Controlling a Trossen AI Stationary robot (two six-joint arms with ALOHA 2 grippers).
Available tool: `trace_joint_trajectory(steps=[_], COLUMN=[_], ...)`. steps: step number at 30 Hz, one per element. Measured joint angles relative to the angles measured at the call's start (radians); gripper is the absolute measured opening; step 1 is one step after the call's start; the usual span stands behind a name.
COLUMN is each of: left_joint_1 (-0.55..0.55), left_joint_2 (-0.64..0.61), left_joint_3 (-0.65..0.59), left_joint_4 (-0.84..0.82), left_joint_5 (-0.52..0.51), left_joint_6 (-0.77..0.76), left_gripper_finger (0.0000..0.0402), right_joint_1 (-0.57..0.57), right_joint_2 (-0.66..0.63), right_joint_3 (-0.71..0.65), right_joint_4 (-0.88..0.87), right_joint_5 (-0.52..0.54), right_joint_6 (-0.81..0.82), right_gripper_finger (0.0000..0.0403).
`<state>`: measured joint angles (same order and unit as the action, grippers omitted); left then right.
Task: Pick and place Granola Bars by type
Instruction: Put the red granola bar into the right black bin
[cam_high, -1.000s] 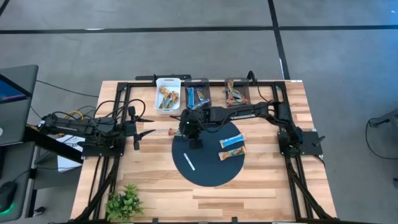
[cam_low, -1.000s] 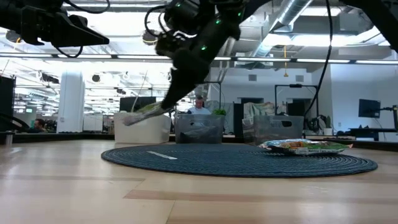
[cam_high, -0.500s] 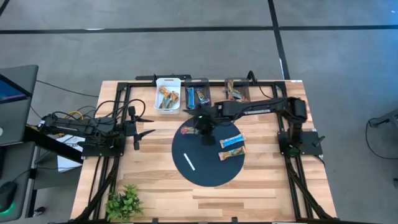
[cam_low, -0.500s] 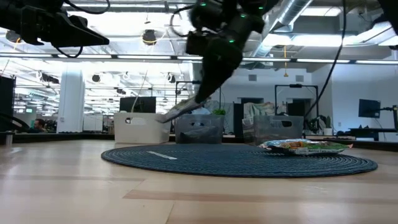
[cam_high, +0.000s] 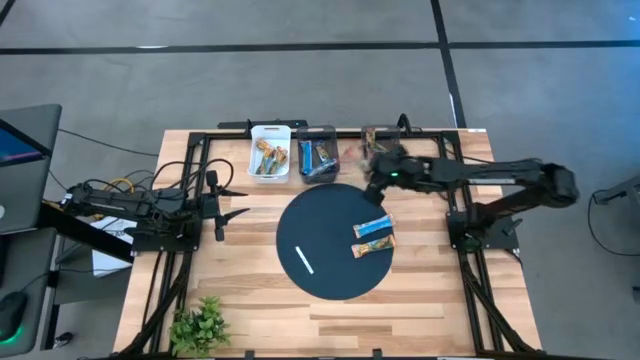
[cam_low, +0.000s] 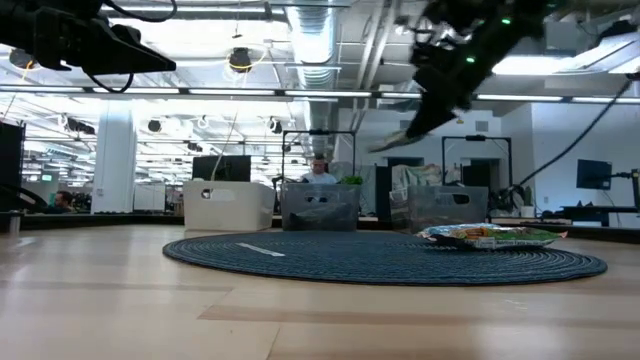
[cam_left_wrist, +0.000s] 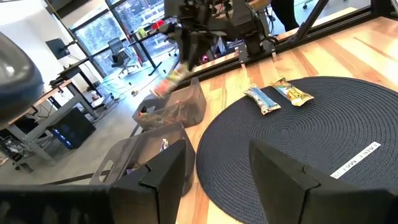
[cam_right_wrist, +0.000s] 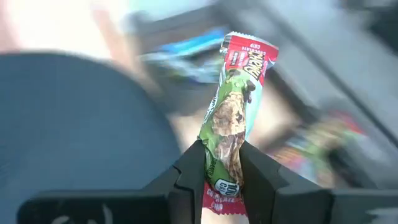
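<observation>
I am looking down on a wooden table (cam_high: 250, 300) with a round dark mat (cam_high: 320, 260) at its centre and three small bins in a row along the far edge: a white bin (cam_high: 270, 157), a middle clear bin (cam_high: 318, 153), and a right clear bin (cam_high: 381, 146)

My right arm reaches in from the right side of the table, and its right gripper (cam_right_wrist: 222, 169) is raised in the air just beside the right clear bin, near the far edge of the mat

The jaws are closed tight on a red and green granola bar (cam_right_wrist: 234, 109), pinched near one end, so its long axis runs straight out from the fingers and away from the wrist

From the table-level view the bar hangs from the raised gripper on a downward slant, well clear of the bins

The relation that matters: the right clear bin, which already holds reddish multicoloured bars, lies just to the right of the held bar, so I judge a short move and a release would drop it there

My left gripper (cam_left_wrist: 217, 168) waits at the left side of the table, jaws apart and holding nothing, well away from everything

Two more bars lie side by side on the right part of the mat, a blue bar (cam_high: 373, 228) and an orange-brown bar (cam_high: 372, 245), nearer my right arm

A thin white stick (cam_high: 304, 260) lies on the mat
</observation>
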<state>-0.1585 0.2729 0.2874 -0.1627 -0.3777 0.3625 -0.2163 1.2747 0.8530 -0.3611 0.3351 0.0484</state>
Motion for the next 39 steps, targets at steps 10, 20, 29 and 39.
trace_joint_trajectory(steps=[10,20,29,39], left_joint_1=[0.000,0.000,0.000,0.000], left_joint_2=[0.000,0.000,0.001,0.018], left_joint_3=[0.000,0.000,0.000,0.000], left_joint_4=[0.004,0.005,0.008,0.039], left_joint_5=[0.000,0.000,0.000,0.001], left_joint_6=[-0.003,-0.003,-0.003,-0.040], left_gripper_finger=[0.0171,0.0171,0.0171,0.0171], right_joint_1=[-0.114,-0.253,-0.303,-0.323], right_joint_2=[-0.156,0.028,0.110,0.112], right_joint_3=[-0.186,-0.190,-0.190,-0.189], right_joint_4=[0.128,0.230,0.251,0.243], right_joint_5=[0.112,0.109,0.108,0.109], right_joint_6=[0.128,0.108,0.084,0.036], right_gripper_finger=[0.0069,0.0070,0.0072,0.0073])
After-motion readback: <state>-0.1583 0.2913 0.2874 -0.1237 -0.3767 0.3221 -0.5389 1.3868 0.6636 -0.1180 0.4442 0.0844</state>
